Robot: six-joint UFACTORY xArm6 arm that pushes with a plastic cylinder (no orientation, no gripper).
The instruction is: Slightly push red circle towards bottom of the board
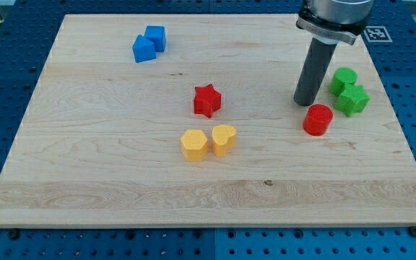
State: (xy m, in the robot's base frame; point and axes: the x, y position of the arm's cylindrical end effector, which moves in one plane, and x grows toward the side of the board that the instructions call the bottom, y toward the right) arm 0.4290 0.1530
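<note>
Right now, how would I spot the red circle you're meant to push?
Look at the wooden board, toward the view's right edge, where two green blocks sit. The red circle lies just to their left, below my tip. It is round, unlike the red star mid-board.

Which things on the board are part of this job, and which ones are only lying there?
Part of the job:
- red circle, at the view's right
- my tip, just above and left of the red circle in the view, very close

Only lying there:
- red star
- two yellow blocks
- two blue blocks
- two green blocks
</note>
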